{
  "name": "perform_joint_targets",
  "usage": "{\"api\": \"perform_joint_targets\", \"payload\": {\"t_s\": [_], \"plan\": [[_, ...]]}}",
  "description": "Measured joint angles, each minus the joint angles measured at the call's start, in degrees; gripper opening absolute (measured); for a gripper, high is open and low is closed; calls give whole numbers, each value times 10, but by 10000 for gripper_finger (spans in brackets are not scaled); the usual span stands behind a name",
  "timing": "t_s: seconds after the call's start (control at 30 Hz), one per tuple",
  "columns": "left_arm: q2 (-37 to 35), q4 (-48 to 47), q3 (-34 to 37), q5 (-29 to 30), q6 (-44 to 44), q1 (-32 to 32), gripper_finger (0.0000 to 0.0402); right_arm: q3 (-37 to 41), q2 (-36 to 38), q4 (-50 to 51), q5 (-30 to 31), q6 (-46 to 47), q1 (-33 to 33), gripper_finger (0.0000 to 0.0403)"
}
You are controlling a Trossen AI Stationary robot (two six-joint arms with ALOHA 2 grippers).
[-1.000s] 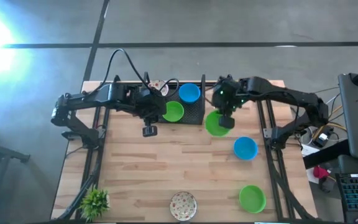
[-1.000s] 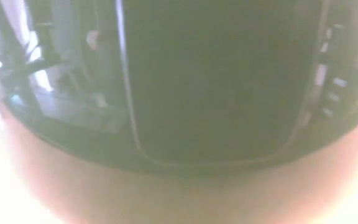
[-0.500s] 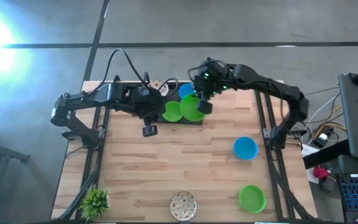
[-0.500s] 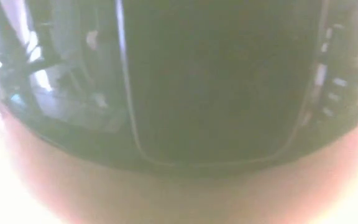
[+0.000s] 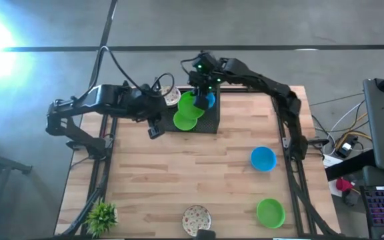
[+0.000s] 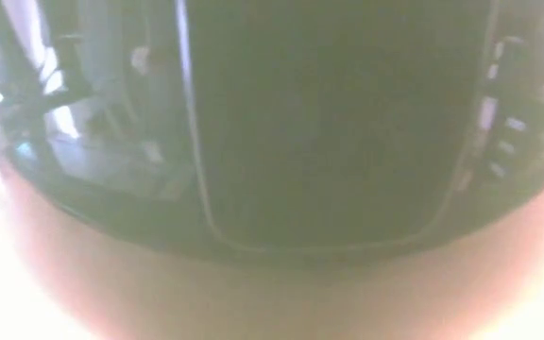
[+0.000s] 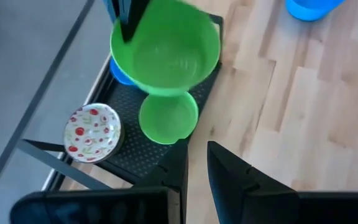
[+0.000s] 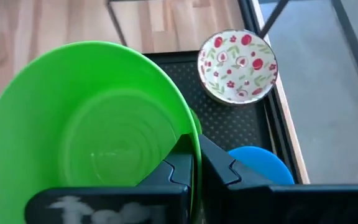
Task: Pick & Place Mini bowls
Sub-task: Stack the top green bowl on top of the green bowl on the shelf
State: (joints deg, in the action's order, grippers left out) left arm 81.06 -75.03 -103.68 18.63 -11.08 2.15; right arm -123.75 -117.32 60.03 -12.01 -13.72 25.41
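One green mini bowl (image 8: 92, 130) is clamped by its rim in the right gripper (image 5: 201, 93), tilted, above the black mesh tray (image 5: 212, 120) at the table's (image 5: 179, 180) far edge. Tray contents: a second green bowl (image 5: 184, 121), a blue bowl (image 8: 260, 165) and a speckled white bowl (image 8: 237, 66); the wrist views show these clearly, the low view nothing usable. Left gripper (image 5: 153, 131): just beside the tray, jaws slightly parted, empty. On open tabletop: blue bowl (image 5: 263, 159), green bowl (image 5: 271, 212), speckled bowl (image 5: 197, 219).
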Motion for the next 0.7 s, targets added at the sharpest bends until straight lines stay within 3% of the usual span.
{"api": "perform_joint_targets", "payload": {"t_s": [0.3, 0.7], "plan": [[0, 0, 0, 3, -15, 0, 53, -63, -109, -3, 0, -12, 9, 8], [0, 0, 0, 3, -29, 0, 53, -64, -176, -22, 0, 2, 23, 8]]}}
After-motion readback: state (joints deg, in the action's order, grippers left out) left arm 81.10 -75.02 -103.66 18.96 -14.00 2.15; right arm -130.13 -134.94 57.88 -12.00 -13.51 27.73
